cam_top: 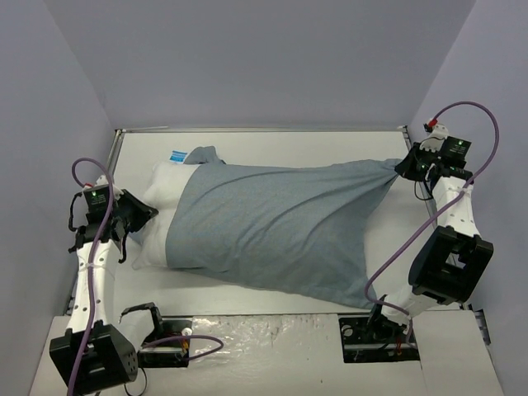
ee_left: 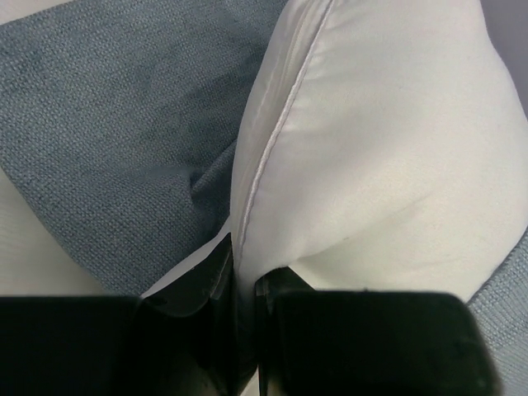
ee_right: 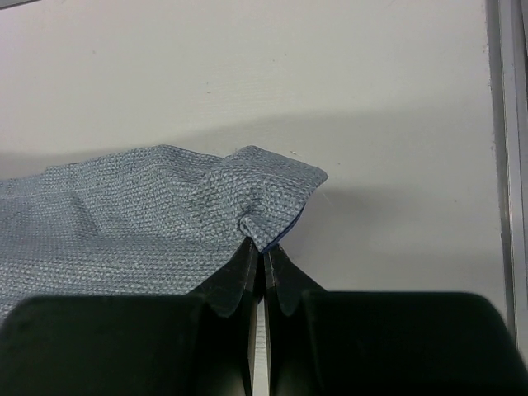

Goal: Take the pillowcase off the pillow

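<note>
The grey-blue pillowcase (cam_top: 280,227) lies stretched across the table, its plain paler face up. The white pillow (cam_top: 161,202) sticks out of its left open end. My left gripper (cam_top: 139,216) is shut on the pillow's edge; in the left wrist view the white pillow (ee_left: 388,148) is pinched between the fingers (ee_left: 210,289), with pillowcase fabric (ee_left: 115,140) beside it. My right gripper (cam_top: 404,167) at the far right is shut on the pillowcase's corner (ee_right: 264,206) and pulls it taut.
The white table (cam_top: 272,144) is walled by grey panels. A metal rail (ee_right: 505,124) runs along the table's right edge near my right gripper. A small blue-and-white label (cam_top: 178,154) lies at the back left by the pillow.
</note>
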### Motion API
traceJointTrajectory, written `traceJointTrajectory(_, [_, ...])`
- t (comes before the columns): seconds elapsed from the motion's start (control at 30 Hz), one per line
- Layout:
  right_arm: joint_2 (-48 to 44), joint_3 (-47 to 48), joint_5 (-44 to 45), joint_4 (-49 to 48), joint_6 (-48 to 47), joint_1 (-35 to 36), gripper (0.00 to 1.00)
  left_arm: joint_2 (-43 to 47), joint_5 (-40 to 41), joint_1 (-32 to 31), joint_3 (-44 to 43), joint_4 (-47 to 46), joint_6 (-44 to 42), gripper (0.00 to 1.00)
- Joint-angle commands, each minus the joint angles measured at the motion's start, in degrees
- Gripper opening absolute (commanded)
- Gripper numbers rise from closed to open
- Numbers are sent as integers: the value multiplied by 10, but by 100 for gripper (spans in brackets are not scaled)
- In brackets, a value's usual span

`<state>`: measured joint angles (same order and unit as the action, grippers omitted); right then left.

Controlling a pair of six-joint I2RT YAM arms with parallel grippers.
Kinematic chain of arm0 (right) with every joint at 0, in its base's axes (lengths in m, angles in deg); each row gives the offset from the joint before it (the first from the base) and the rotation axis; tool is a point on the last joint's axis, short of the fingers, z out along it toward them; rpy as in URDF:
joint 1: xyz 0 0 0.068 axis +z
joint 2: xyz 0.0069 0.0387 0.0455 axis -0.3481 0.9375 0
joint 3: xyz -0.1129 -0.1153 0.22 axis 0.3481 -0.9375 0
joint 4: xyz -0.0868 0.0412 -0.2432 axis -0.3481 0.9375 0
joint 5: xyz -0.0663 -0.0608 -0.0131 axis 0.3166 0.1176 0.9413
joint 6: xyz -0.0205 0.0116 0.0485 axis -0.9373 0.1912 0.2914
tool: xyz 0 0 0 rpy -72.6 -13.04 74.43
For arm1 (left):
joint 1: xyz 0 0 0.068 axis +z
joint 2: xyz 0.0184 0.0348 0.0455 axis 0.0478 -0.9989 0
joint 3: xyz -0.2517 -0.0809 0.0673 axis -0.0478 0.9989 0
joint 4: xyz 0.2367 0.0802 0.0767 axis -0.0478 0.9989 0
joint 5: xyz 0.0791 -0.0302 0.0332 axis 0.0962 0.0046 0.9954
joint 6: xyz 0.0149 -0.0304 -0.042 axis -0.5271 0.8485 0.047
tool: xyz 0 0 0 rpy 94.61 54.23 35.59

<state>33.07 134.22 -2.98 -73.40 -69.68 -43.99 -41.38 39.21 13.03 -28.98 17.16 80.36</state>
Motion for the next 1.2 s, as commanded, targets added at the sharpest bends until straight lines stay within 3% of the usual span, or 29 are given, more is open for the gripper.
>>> traceJointTrajectory(0.0, [-1,13,104,-52,-44,-33,0,-2,109,29,-11,-31,1,2])
traceJointTrajectory(0.2, [49,38,73,-23,-59,-30,0,-95,45,23,-13,-47,15,2])
traceJointTrajectory(0.27, [69,62,21,49,-87,-25,0,-102,31,23,-8,-64,21,2])
traceJointTrajectory(0.33, [91,99,-60,115,-166,-13,13,-105,30,23,-13,-66,23,2])
traceJointTrajectory(0.37, [93,106,-74,163,-189,-6,38,-108,28,23,-22,-62,24,2])
traceJointTrajectory(0.4, [86,108,-87,182,-230,6,49,-114,28,23,-28,-58,25,2])
traceJointTrajectory(0.5, [59,104,-109,239,-299,23,71,-158,44,24,-61,-16,43,2])
traceJointTrajectory(0.6, [38,101,-124,307,-357,41,82,-229,53,24,-105,37,60,2])
traceJointTrajectory(0.67, [25,105,-148,384,-443,46,89,-276,53,24,-128,54,68,2])
traceJointTrajectory(0.73, [23,116,-164,510,-586,62,90,-299,47,23,-133,44,81,2])
traceJointTrajectory(0.83, [17,112,-142,607,-682,98,93,-309,49,23,-138,30,104,2])
traceJointTrajectory(1.03, [-84,18,-86,598,-647,246,93,-324,42,23,-146,1,115,2])
traceJointTrajectory(1.07, [-107,9,-89,591,-609,295,92,-325,39,23,-146,0,115,2])
traceJointTrajectory(1.17, [-142,-14,-85,543,-544,349,91,-328,30,23,-144,-11,115,2])
